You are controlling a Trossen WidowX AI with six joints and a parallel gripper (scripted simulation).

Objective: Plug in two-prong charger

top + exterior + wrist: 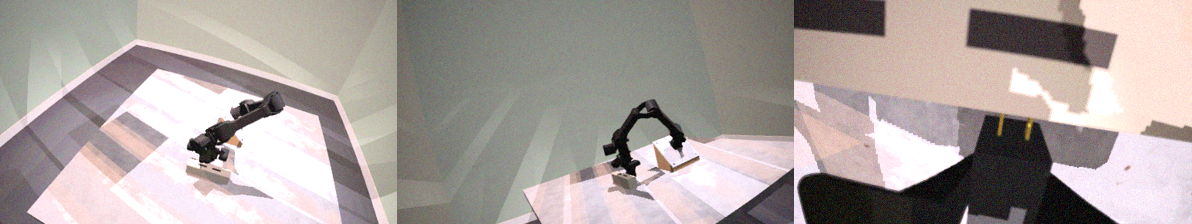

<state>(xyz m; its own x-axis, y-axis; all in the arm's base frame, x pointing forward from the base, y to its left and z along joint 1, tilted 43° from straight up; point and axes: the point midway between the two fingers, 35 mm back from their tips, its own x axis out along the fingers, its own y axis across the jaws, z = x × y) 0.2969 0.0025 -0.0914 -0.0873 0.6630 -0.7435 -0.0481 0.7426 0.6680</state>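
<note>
Black jointed arm (249, 119) (628, 124) is arched over the pale, streaky tabletop (162, 197) (563, 205), right of centre in the exterior frame. Its far end comes down at the white-faced wedge block with tan sides (235, 141) (663, 161). Black parallel-jaw gripper (208, 158) (632, 172) (1004, 166) is clamped on the black, boxy two-prong charger (1012, 167), lower centre of the wrist frame, fingers either side of the body. Two thin brass-coloured prongs (1028, 130) point toward the top of that frame, both fully outside the slots. Beige rectangular power strip (208, 174) (625, 181) (919, 67) fills the upper part of the wrist view; in the top view it lies just below the gripper, in the exterior view under it, lower right of centre. Two dark oblong slots (216, 169) (1029, 36) show in its face, one at upper left of the wrist frame, one right of centre at the top. Prong ends line up with the strip's near edge in that view, below the right-hand slot; contact I can't call from this angle. Charger isn't plugged in. Shadows fall across the strip and the tabletop around it.
</note>
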